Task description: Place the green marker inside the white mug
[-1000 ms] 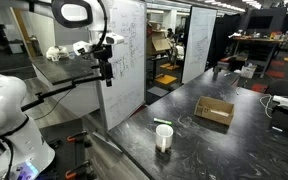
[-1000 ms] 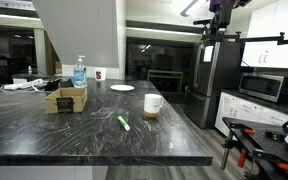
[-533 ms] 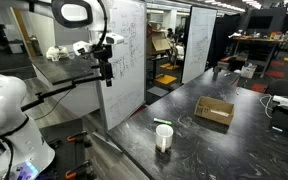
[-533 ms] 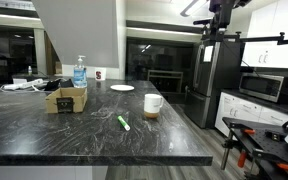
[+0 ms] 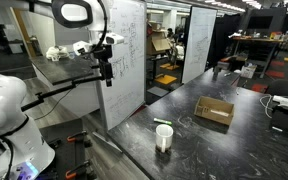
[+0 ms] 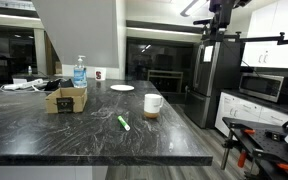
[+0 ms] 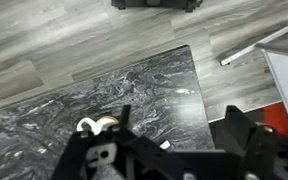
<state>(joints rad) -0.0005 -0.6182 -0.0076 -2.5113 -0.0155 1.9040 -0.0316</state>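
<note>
The green marker (image 6: 124,122) lies flat on the dark marble counter, a little in front of the white mug (image 6: 153,103); both also show in an exterior view, the marker (image 5: 163,122) and the mug (image 5: 164,137). The mug stands upright and empty near the counter's end. My gripper (image 5: 106,72) hangs high in the air, well off the counter's end and far from both; it also shows in an exterior view (image 6: 222,30). In the wrist view its fingers (image 7: 184,132) stand wide apart and empty, and the mug (image 7: 89,125) peeks out behind the left finger.
A flat brown cardboard box (image 6: 66,98) sits on the counter, also in an exterior view (image 5: 214,110). A pump bottle (image 6: 80,72) and a white plate (image 6: 122,88) stand further back. A whiteboard panel (image 5: 129,60) stands beside the arm. The floor lies below the gripper.
</note>
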